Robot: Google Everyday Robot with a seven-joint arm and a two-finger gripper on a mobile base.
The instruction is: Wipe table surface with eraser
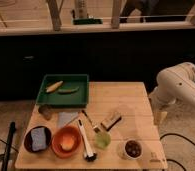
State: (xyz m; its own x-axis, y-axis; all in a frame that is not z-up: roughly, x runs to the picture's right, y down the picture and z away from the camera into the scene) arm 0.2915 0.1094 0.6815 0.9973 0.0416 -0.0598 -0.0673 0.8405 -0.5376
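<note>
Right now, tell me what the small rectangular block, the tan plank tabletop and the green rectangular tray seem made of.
Eraser: tan top looks wooden, dark underside possibly felt. Table surface: matte light wood, plank lines showing. Green tray: probably plastic, even colour, raised rim. Gripper: beside the table's right edge, below the white arm.

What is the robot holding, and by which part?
Nothing. The gripper hangs right of the light wooden table surface; the small wooden-topped eraser lies on it, untouched.
</note>
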